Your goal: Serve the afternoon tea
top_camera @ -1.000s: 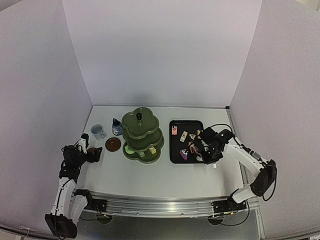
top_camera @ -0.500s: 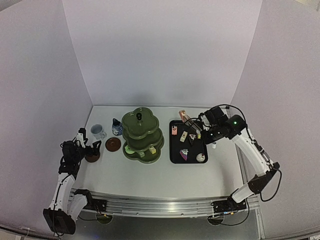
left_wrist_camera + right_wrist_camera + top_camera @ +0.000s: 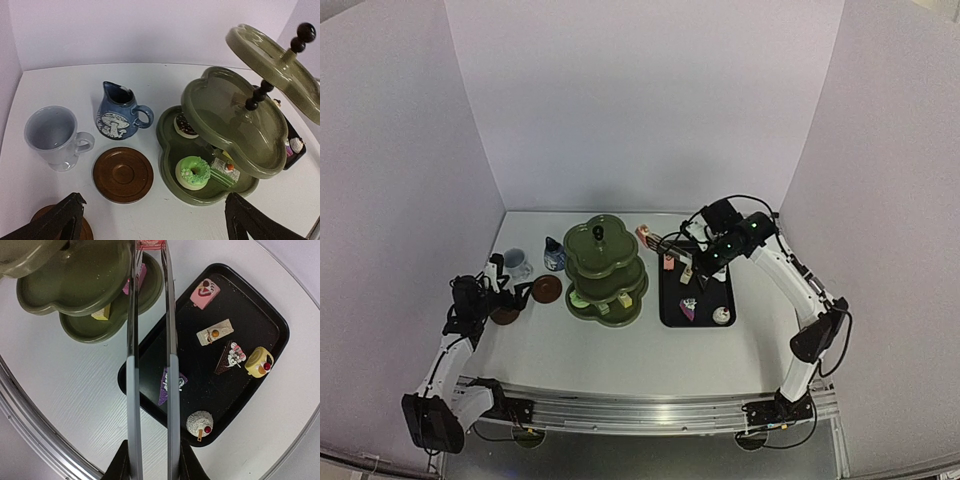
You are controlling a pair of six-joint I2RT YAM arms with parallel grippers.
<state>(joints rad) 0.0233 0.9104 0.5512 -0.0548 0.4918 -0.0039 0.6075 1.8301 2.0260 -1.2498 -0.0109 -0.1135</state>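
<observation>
Pink cake — at far tip of tongs the right hand pinches

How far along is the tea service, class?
Done: a few cakes, including the green doughnut, sit on the stand's bottom tier. In hand: the right gripper's tongs hold a pink cake near the stand. Left: six cakes on the black tray; the mug and pot stand off the coasters, by the open left gripper.
</observation>
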